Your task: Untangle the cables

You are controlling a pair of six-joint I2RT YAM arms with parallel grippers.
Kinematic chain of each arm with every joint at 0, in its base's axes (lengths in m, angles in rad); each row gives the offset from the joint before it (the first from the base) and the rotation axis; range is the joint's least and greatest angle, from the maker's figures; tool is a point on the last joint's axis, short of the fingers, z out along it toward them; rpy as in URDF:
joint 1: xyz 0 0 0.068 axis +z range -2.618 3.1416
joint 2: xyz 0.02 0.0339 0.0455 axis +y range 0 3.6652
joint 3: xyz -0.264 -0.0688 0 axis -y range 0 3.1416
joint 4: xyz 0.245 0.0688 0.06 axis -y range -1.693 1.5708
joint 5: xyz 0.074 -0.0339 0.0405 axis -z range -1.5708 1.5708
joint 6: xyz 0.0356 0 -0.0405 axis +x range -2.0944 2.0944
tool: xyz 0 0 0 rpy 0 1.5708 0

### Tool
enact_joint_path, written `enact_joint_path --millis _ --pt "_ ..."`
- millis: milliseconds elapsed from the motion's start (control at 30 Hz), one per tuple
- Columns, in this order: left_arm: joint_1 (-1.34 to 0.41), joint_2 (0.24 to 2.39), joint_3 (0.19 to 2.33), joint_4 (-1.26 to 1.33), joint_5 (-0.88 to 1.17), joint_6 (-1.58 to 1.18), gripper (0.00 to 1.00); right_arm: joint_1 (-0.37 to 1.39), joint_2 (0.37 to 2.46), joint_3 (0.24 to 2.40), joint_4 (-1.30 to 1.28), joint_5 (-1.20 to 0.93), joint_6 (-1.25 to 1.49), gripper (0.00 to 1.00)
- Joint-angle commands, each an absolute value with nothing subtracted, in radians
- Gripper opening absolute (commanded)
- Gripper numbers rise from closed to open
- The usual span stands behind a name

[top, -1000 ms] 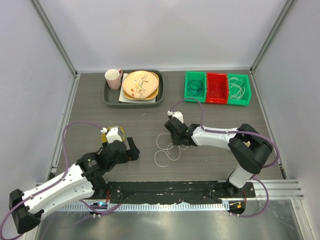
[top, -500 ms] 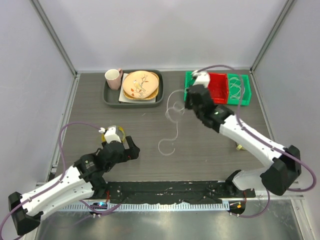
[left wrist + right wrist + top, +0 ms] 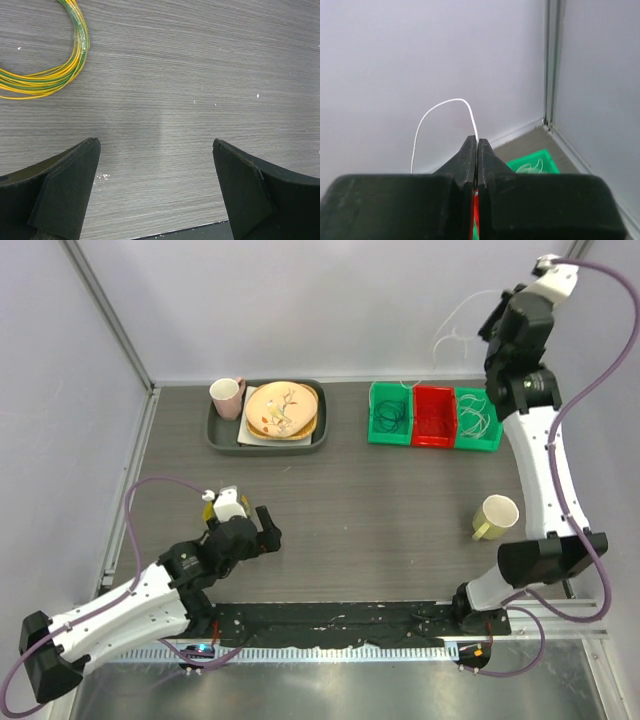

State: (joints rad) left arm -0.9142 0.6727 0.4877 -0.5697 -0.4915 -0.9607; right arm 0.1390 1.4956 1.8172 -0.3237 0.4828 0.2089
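My right gripper [image 3: 490,322] is raised high over the back right corner, shut on a thin white cable [image 3: 460,315] that arcs away to the left in the air. In the right wrist view the jaws [image 3: 477,142] are pressed together with the white cable [image 3: 440,106] coming out of their tips. More white cables [image 3: 478,420] lie in the right green bin and a dark cable [image 3: 392,418] lies in the left green bin. My left gripper [image 3: 262,530] rests low at the front left, open with only bare table between its fingers [image 3: 155,145].
A yellow-green wire ring [image 3: 50,80] lies just behind the left gripper. A red bin [image 3: 433,415] sits between the two green bins [image 3: 405,392]. A yellow-green mug [image 3: 495,517] stands at the right. A tray [image 3: 222,443] with plates and a pink mug is at the back.
The right arm swung from the table's middle to high over the bins, carrying the white cable off the table. The mug came into view. The left arm barely moved.
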Motion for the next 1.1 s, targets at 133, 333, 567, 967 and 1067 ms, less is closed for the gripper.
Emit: enact_joint_path --millis 133,333,567,967,1067 --pt "-0.91 0.739 0.554 -0.503 -0.566 -0.942 1.0 -0.061 1.71 2.134 -0.387 0.301 0.268 0.01" --pt "-0.905 0.776 0.577 -0.502 -0.572 -0.933 1.0 -0.123 1.779 2.252 -0.393 0.321 0.299 0.01" --pt "-0.9 0.813 0.578 -0.468 -0.557 -0.923 1.0 -0.133 1.744 2.212 -0.397 -0.21 0.334 0.01" --pt "-0.9 0.689 0.529 -0.557 -0.564 -0.966 1.0 0.376 1.643 1.936 -0.391 -0.367 0.265 0.01" --pt "-0.9 0.608 0.511 -0.586 -0.574 -0.977 1.0 0.44 1.629 1.882 -0.388 -0.428 0.282 0.01"
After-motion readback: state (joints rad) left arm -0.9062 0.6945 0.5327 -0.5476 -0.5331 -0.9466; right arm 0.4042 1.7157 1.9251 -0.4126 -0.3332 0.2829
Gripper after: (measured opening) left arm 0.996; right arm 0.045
